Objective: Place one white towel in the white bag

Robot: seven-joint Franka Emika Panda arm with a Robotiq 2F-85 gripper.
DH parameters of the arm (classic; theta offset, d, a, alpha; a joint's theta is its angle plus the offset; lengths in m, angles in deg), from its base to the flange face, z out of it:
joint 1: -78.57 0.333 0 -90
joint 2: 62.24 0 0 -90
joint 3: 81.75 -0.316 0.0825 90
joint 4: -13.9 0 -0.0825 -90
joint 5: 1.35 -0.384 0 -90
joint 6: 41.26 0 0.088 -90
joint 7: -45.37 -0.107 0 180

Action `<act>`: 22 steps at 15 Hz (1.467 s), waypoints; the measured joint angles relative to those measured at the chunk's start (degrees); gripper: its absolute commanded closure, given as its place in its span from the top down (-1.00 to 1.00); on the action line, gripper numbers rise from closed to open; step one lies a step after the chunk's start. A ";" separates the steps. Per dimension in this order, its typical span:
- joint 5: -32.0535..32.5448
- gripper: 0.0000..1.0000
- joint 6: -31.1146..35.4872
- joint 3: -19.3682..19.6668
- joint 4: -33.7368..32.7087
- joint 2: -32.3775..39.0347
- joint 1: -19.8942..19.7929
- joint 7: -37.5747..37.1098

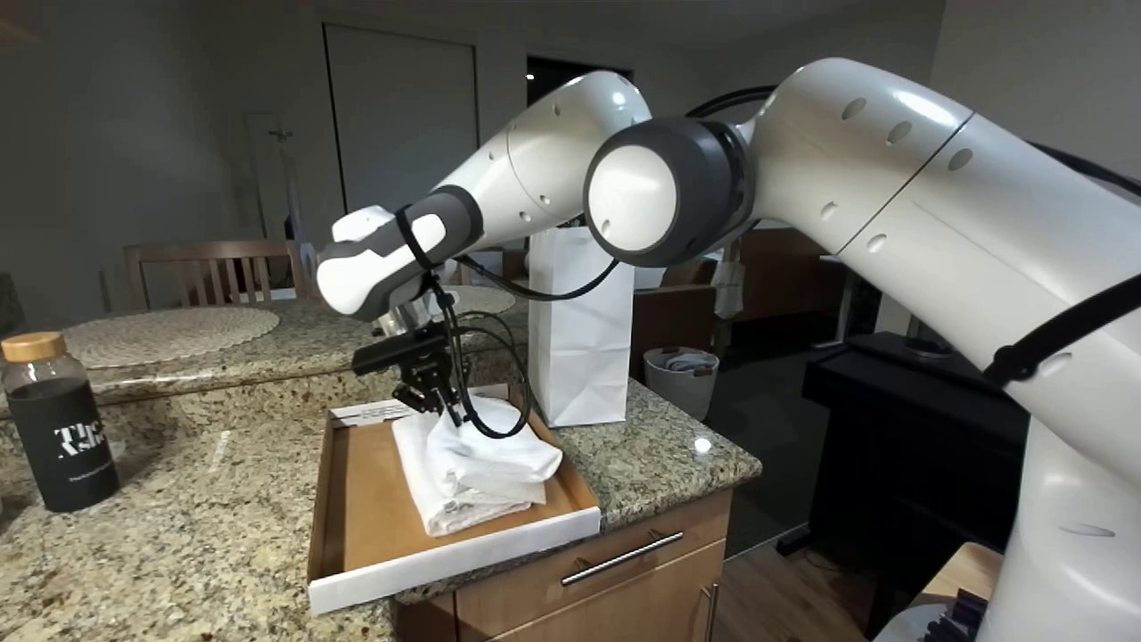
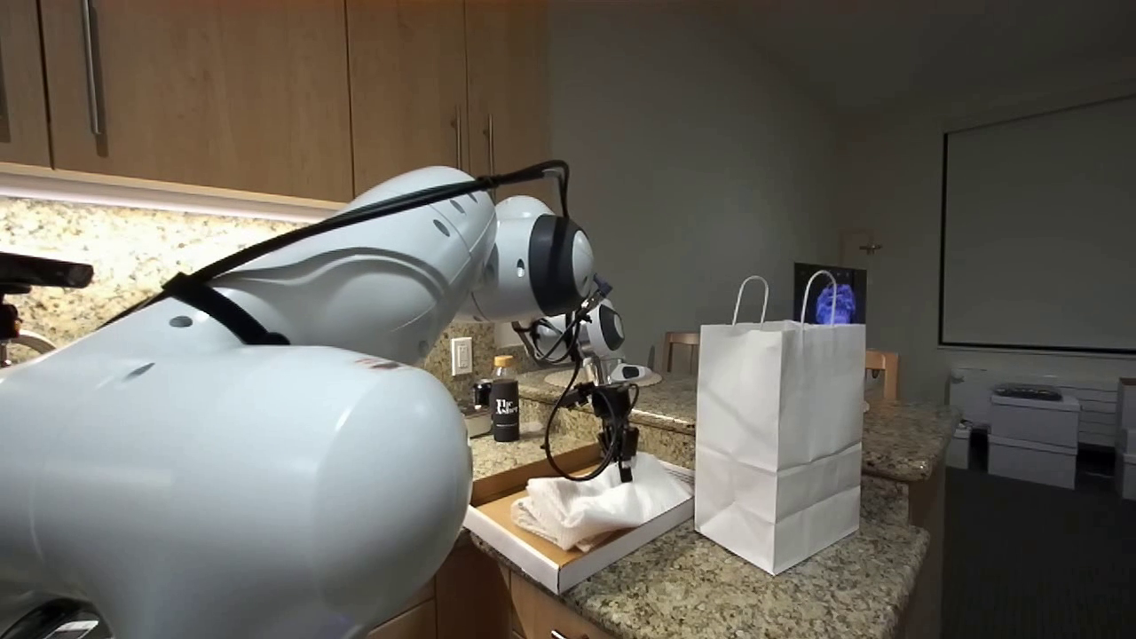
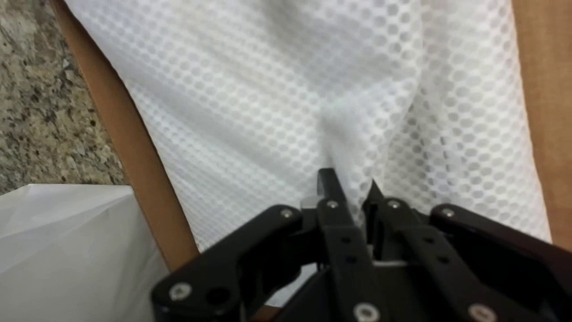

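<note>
The gripper (image 3: 351,180) pinches a white towel (image 3: 268,116) (wrist view crops the white bag (image 3: 76,259)).

Both exterior views face across the tabletop (image 1: 196,544) past the nearby arm (image 2: 293,453), sharing tray (image 1: 455,559) and bag (image 2: 781,444); the wrist view looks down along the claw (image 3: 351,179), close over the towel (image 3: 250,107).

White bag (image 2: 738,426) interior hidden, small lettering (image 1: 92,471) illegible

Rumpled, dimpled white towel (image 1: 501,456) in a shallow tray (image 1: 367,508), upright white bag (image 2: 777,444) beside.
</note>
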 measured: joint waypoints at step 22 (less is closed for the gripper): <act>4.96 -0.84 15.29 3.70 22.92 -20.79 6.85 -20.81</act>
